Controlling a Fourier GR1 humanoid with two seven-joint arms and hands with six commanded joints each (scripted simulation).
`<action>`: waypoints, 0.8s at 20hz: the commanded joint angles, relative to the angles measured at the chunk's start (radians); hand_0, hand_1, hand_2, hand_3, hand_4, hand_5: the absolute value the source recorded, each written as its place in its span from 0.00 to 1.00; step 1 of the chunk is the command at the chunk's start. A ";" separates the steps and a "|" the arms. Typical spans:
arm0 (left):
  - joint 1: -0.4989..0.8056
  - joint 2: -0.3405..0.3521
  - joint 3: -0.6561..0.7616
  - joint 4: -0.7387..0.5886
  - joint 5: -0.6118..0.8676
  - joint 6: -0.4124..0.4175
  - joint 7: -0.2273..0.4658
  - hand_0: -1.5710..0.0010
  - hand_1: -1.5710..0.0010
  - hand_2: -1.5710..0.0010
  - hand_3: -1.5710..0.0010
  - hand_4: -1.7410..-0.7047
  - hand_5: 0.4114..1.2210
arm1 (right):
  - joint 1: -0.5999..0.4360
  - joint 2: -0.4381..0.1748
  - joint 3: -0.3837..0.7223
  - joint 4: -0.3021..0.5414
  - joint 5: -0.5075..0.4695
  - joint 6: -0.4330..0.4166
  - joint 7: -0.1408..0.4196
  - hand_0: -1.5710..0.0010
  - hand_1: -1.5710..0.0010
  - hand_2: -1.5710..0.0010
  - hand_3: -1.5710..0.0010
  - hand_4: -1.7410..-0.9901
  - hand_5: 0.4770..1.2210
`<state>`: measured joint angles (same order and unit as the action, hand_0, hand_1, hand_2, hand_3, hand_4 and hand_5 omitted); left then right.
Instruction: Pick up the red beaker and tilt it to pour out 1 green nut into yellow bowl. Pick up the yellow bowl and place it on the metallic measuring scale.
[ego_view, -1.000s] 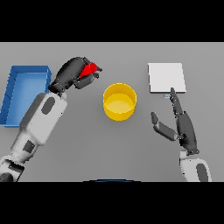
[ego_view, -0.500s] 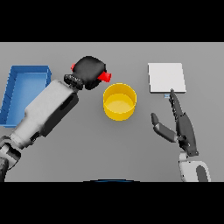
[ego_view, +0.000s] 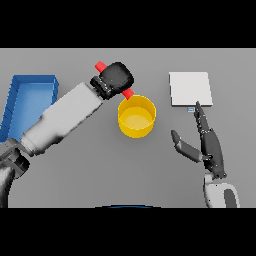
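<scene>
My left hand (ego_view: 117, 77) is shut on the red beaker (ego_view: 101, 66), which is mostly hidden inside the fist; one red end shows above the hand and the other at the bowl's back-left rim. The beaker lies tilted over the yellow bowl (ego_view: 136, 117), which stands in the middle of the table. No green nut shows in the bowl. The metallic measuring scale (ego_view: 190, 89), a pale square plate, lies to the right of the bowl. My right hand (ego_view: 208, 145) hovers open below the scale, fingers pointing towards it.
A blue bin (ego_view: 31, 100) sits at the left edge of the grey table, behind my left forearm.
My left hand has carried the red beaker rightward from near the blue bin to the bowl's rim and rolled over, tipping it. The right hand has shifted only slightly.
</scene>
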<state>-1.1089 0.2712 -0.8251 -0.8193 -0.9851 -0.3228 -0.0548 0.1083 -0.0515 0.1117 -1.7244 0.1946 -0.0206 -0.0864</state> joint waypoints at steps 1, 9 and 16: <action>-0.018 0.002 -0.020 0.009 -0.022 -0.008 -0.009 0.00 0.00 0.00 0.05 0.01 1.00 | -0.007 0.002 -0.003 0.015 0.010 -0.011 0.007 1.00 1.00 1.00 1.00 0.70 0.15; -0.109 -0.001 -0.179 0.040 -0.180 0.005 -0.103 0.00 0.00 0.00 0.01 0.00 1.00 | -0.013 0.013 -0.004 0.023 0.005 -0.018 -0.016 1.00 1.00 1.00 1.00 0.79 0.12; -0.167 -0.033 -0.292 0.094 -0.300 0.046 -0.128 0.00 0.00 0.00 0.00 0.01 1.00 | -0.026 0.005 -0.009 0.014 0.003 -0.016 -0.002 1.00 1.00 1.00 1.00 0.81 0.14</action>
<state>-1.2768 0.2378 -1.1167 -0.7257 -1.2856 -0.2773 -0.1812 0.0820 -0.0469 0.1023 -1.7108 0.1975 -0.0368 -0.0890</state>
